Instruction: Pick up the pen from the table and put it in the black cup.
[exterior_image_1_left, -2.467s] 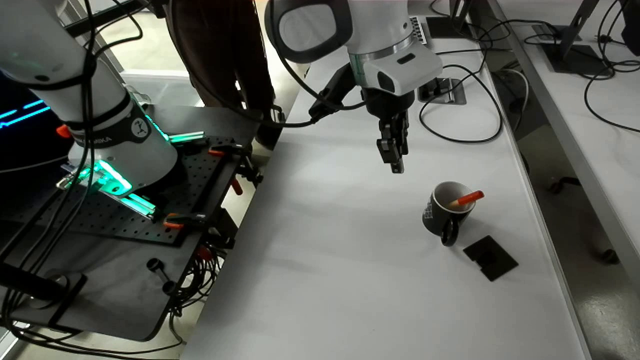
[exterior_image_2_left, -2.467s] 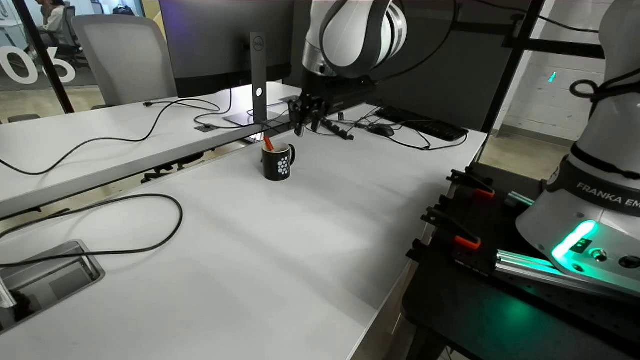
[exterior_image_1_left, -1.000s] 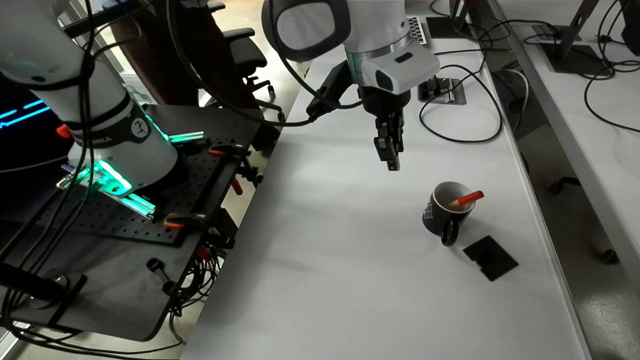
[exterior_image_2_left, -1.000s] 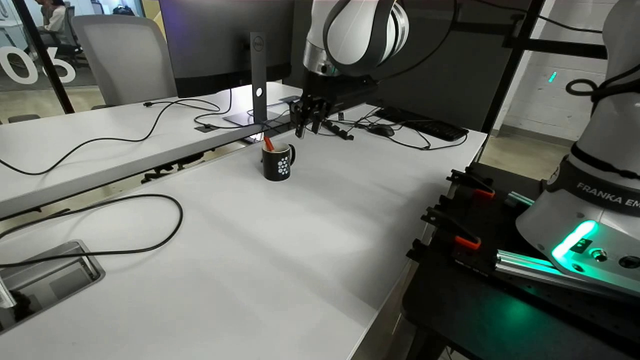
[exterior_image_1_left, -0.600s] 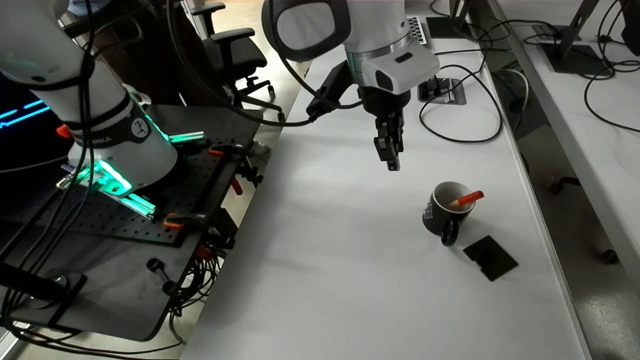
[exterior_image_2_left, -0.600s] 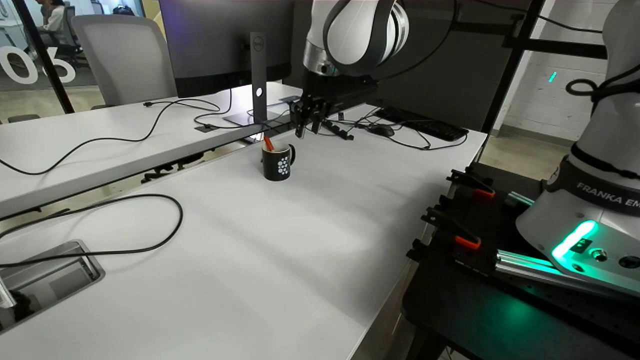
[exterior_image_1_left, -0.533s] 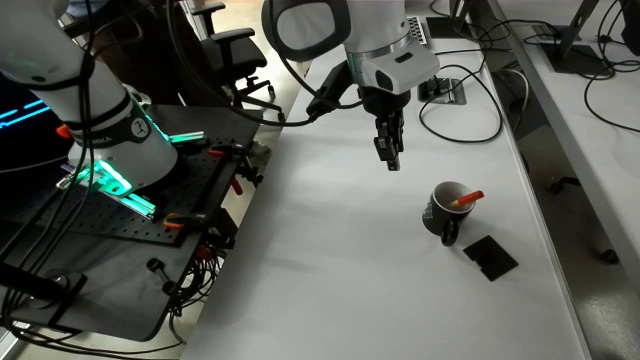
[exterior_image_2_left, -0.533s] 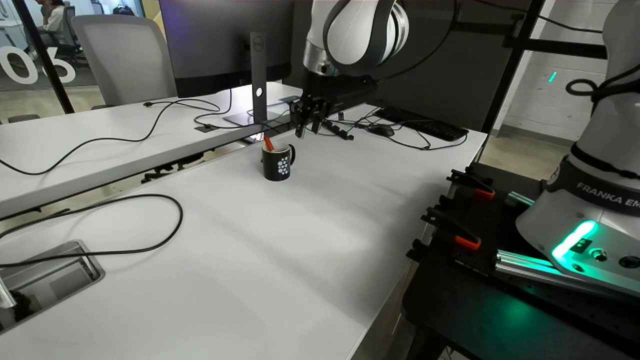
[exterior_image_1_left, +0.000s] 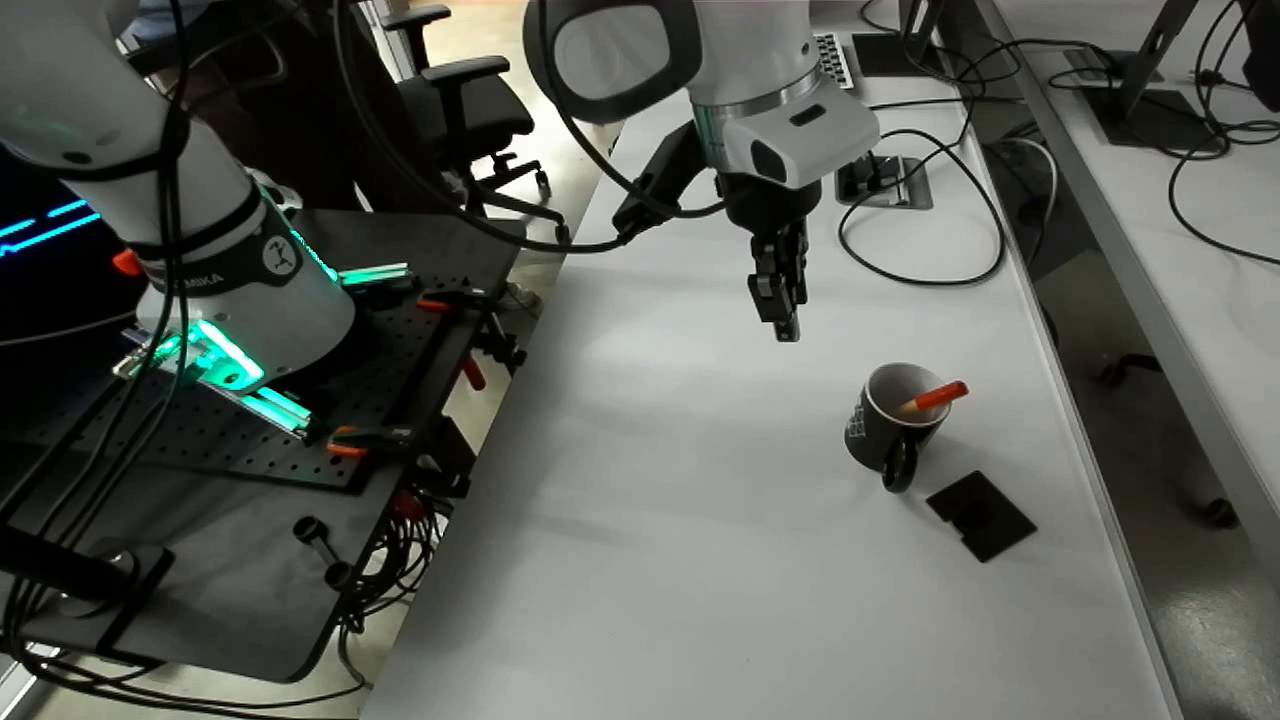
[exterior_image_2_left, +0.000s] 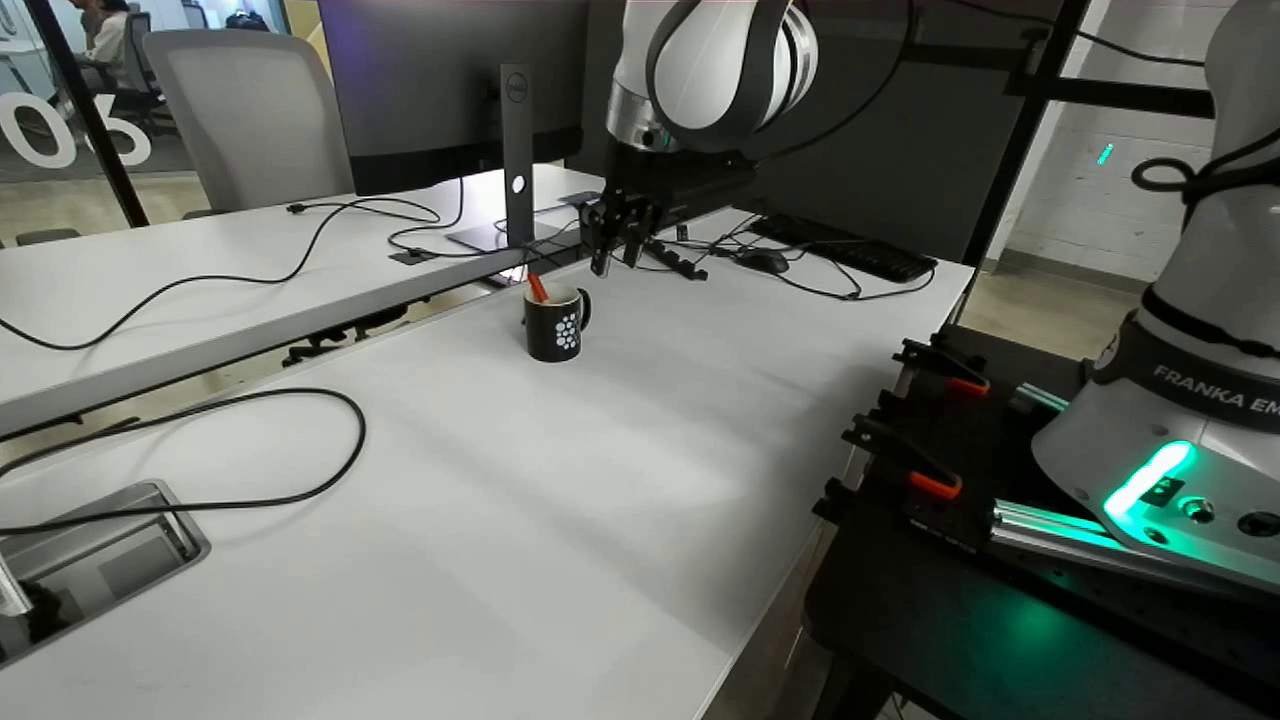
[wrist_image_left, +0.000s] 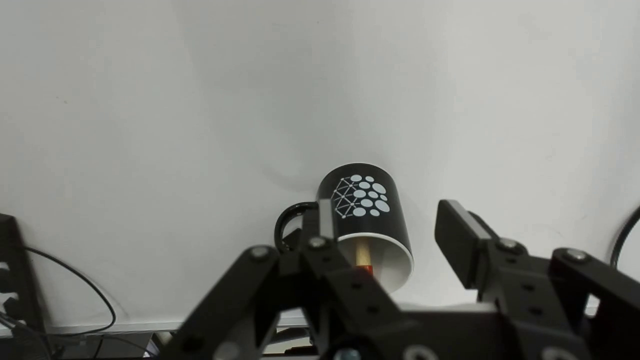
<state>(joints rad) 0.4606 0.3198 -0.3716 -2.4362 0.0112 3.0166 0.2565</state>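
Black cup (exterior_image_1_left: 880, 435), in an exterior view: stood upright on the table (exterior_image_1_left: 650, 560); the pen (exterior_image_1_left: 934, 397) is contained in it, tilted; a flat black piece (exterior_image_1_left: 980, 518) is laid near it.
Gripper (exterior_image_2_left: 615, 262), in an exterior view: suspended above the table, apart from the black cup.
Gripper, in the wrist view: the jaws are parted, released; the black cup is partly covered by one, the pen being seen inside.

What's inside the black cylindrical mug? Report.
A thin red-orange and tan pen leans inside the mug, poking above the rim. In the wrist view, the wall covers its lower end and the mug's bottom.
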